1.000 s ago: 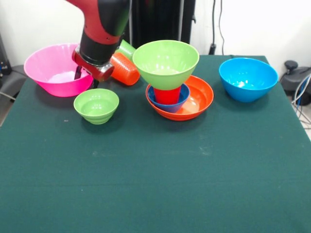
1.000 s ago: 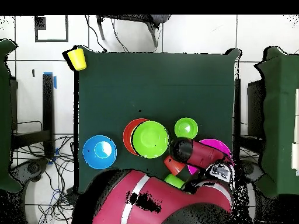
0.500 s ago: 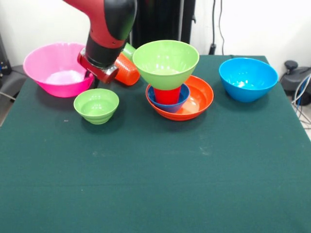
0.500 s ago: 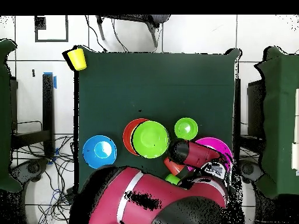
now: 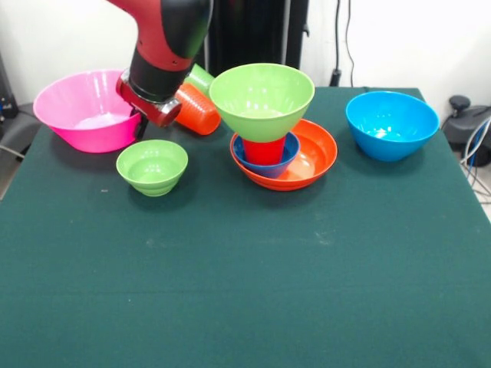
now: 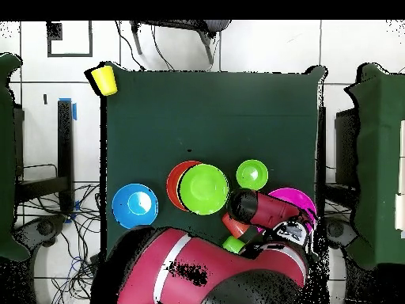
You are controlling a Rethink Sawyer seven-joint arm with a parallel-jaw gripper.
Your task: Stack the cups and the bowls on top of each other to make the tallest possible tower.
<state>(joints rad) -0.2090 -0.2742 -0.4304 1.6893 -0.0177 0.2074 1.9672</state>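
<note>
Starting at the left of the front view, the huge pink bowl [image 5: 84,110] sits at the table's [image 5: 245,291] far left corner, and the gripper [image 5: 140,123] hangs at its right rim, under the red and black arm [image 5: 165,46]; its tips are mostly hidden by the wrist, but it is closed and grips the rim. Just in front of it the small green bowl [image 5: 152,166] stands upright on the cloth. Behind the wrist the orange cup [image 5: 198,109] lies on its side with the light green cup [image 5: 201,77] behind it. Near the middle is the tower [image 5: 268,123]: the wide orange bowl [image 5: 311,157] as base, the small dark blue bowl [image 5: 280,162] inside it, the red cup [image 5: 263,151] in that, and the large green bowl [image 5: 261,96] perched on top. Well apart at the right stands the large blue bowl [image 5: 391,124], alone. From overhead, 1 yellow cup [image 6: 104,78] lies by the table's far corner, well away from everything else
</note>
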